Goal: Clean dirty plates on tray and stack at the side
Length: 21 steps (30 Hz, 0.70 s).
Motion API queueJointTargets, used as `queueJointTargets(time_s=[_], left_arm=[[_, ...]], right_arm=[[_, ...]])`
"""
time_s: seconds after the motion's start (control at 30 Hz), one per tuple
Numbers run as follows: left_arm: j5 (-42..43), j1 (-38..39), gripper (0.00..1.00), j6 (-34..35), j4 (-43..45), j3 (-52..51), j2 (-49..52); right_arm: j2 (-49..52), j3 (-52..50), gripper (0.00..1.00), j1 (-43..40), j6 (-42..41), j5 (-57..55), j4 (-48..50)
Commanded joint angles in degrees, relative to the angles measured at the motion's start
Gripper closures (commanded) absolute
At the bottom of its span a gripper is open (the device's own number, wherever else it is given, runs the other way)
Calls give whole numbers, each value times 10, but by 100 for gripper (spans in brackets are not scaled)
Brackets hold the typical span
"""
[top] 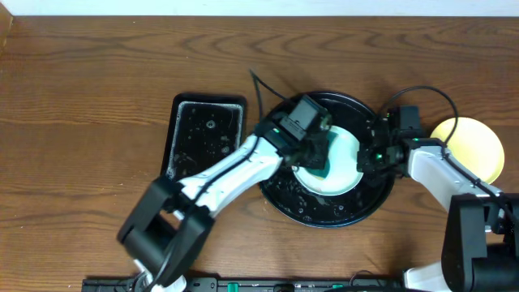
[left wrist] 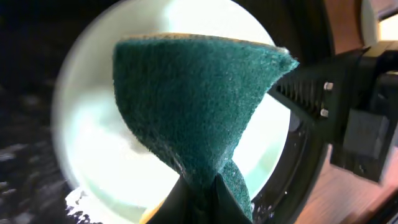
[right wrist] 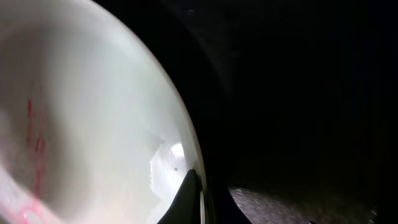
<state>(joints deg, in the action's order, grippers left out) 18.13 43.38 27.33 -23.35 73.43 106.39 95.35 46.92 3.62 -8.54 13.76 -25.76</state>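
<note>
Scrubbing is the step in hand: the left end effector (left wrist: 202,198) is pressed together on a folded green sponge (left wrist: 193,106), pinching its lower corner and holding it over a pale plate (top: 347,162) that lies in the round black tray (top: 324,217). The right end effector (top: 371,156) sits at that plate's right edge and appears to pinch the rim (both fingers show in its own camera, one on each side of the rim). Red smears (right wrist: 31,130) mark the plate's face, so it is not yet clean. A yellow plate (top: 478,138) lies on the bench (top: 81,81) right of the tray and apart from it. I take it for the start of the stack, though its cleanliness cannot be told. Roughly one plate looks done, one is in work, and stacking is left.

No third plate shows; it may lie under the pale one or beneath the arms. Sponge and wrist cover much of the plate from above, the right arm cuts off part of the yellow plate, and the right wrist view is mostly dark. The rectangular tray (top: 207,134) at the left glistens, its contents hard to make out
</note>
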Motion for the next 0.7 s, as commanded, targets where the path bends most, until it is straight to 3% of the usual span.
queueJointTargets(time_s=[0.0, 0.23, 0.47, 0.67], left_arm=[[7, 12, 93, 29, 21, 9, 43], [-8, 16, 92, 38, 56, 10, 112], [-263, -3, 92, 18, -87, 14, 116], [-315, -8, 93, 17, -152, 27, 115]], right_arm=[[13, -16, 99, 30, 11, -2, -13], [13, -16, 99, 31, 11, -2, -17], [13, -16, 99, 31, 11, -2, -25], [13, -16, 99, 31, 11, -5, -26]])
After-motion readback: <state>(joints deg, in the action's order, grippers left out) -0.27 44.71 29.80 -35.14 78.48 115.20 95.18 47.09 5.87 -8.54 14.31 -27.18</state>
